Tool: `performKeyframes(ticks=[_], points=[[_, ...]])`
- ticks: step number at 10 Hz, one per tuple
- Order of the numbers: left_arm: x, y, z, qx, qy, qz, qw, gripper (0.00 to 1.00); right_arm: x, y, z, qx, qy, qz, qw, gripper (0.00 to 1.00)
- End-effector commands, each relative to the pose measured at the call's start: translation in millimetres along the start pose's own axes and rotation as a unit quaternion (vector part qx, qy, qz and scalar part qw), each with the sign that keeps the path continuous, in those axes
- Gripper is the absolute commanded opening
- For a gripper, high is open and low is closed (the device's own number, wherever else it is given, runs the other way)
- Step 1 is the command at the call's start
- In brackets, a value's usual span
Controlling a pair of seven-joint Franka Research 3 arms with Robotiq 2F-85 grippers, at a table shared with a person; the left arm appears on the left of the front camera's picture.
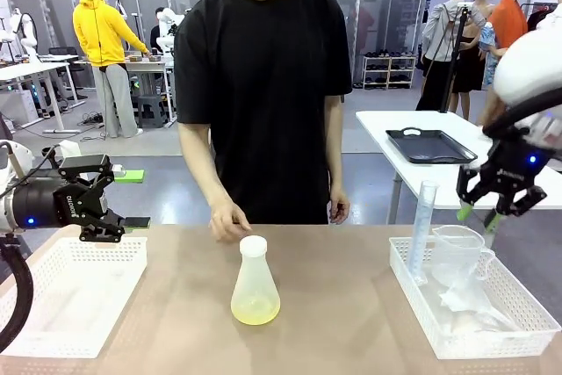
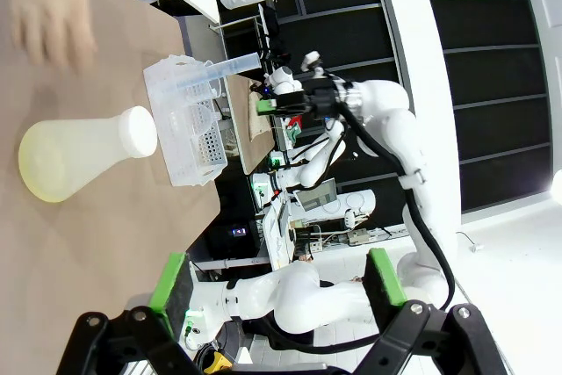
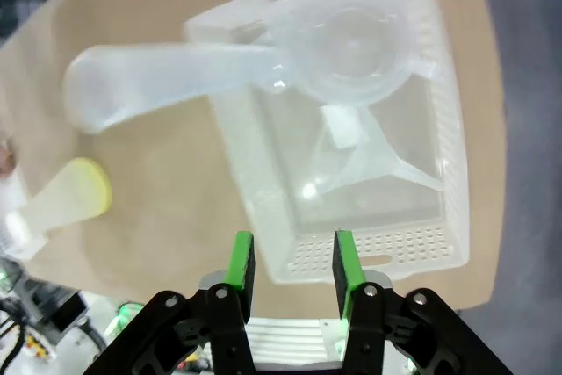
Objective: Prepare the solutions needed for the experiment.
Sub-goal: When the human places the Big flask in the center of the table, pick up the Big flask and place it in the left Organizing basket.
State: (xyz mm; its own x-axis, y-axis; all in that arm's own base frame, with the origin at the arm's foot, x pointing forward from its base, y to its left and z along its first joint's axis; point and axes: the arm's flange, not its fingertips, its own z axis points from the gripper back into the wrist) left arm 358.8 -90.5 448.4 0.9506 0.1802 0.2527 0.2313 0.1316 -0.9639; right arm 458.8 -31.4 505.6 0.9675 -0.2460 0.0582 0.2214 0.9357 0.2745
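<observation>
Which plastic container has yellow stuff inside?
The capped flask standing alone mid-table; its bottom holds yellow liquid. The cylinder and beaker in the right basket look empty.

The front camera sits on the robot's side, facing straight across the table (image 1: 351, 322) at the person (image 1: 263, 85) standing close behind it. The left wrist camera is rolled sideways and looks along the tabletop from its left end. The right wrist camera looks steeply down, close above the right-hand basket (image 3: 439, 243). All three share that basket and, seemingly in the blurred right wrist view, the flask (image 1: 255, 292).
</observation>
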Motion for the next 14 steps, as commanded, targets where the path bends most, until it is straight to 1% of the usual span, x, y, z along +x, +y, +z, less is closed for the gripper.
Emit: performKeyframes(ticks=[1, 3, 4, 5, 6, 7, 8, 9, 10, 12, 14], points=[[0.1, -2.3, -1.4, -0.010, -0.001, 0.007, 1.000, 1.00, -29.2, 9.9, 18.1, 0.086, -0.016, 0.063, 0.994, 0.47], [0.1, -2.3, -1.4, -0.010, -0.001, 0.007, 1.000, 1.00, -43.0, 18.1, 41.4, 0.180, -0.026, 0.077, 0.980, 0.47], [0.1, -2.3, -1.4, -0.010, -0.001, 0.007, 1.000, 1.00, -49.8, 19.7, 48.5, 0.236, -0.033, 0.077, 0.968, 0.47], [0.1, -2.3, -1.4, -0.010, -0.001, 0.007, 1.000, 1.00, -54.4, 16.5, 53.0, 0.303, -0.017, 0.071, 0.950, 0.57], [0.1, -2.3, -1.4, -0.010, -0.001, 0.007, 1.000, 1.00, -57.8, 10.6, 53.9, 0.373, 0.005, 0.064, 0.926, 0.67], [0.1, -2.3, -1.4, -0.010, -0.001, 0.007, 1.000, 1.00, -62.2, 5.5, 52.9, 0.421, 0.010, 0.066, 0.905, 0.77], [0.1, -2.3, -1.4, -0.010, -0.001, 0.007, 1.000, 1.00, -64.5, 2.8, 49.4, 0.454, 0.014, 0.059, 0.889, 0.87], [0.1, -2.3, -1.4, -0.010, -0.001, 0.007, 1.000, 1.00, -63.8, 1.3, 44.9, 0.491, 0.045, 0.058, 0.868, 0.87], [0.1, -2.3, -1.4, -0.010, -0.001, 0.007, 1.000, 1.00, -63.6, 1.0, 39.5, 0.504, 0.064, 0.052, 0.860, 0.87], [0.1, -2.3, -1.4, -0.010, -0.001, 0.007, 1.000, 1.00, -60.8, 0.0, 32.4, 0.518, 0.085, 0.045, 0.850, 0.87], [0.1, -2.3, -1.4, -0.010, -0.001, 0.007, 1.000, 1.00, -58.9, -0.6, 27.9, 0.521, 0.092, 0.041, 0.848, 0.87]])
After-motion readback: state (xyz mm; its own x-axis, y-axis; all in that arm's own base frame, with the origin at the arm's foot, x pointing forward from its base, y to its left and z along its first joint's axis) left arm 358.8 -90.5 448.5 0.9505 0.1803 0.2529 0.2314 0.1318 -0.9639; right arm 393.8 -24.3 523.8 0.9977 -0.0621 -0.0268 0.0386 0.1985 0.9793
